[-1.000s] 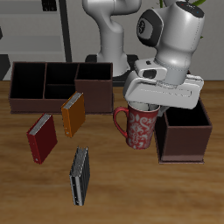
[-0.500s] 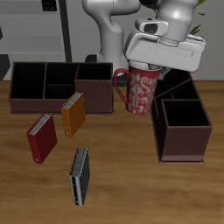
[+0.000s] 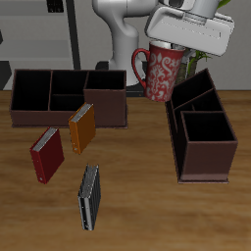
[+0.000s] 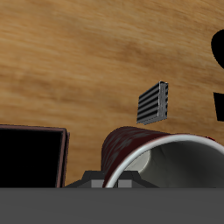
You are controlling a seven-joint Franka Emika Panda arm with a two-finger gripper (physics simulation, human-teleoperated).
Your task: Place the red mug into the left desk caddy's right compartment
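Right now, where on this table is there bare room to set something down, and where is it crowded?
The widest bare wood lies between the grey book and the right desk caddy, running to the table's front edge. It is crowded around the orange book and red book, in front of the other caddy.

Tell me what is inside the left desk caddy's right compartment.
The right compartment of the left desk caddy shows only a dark interior with no object visible; its near wall hides part of the floor. The red mug hangs above the table.
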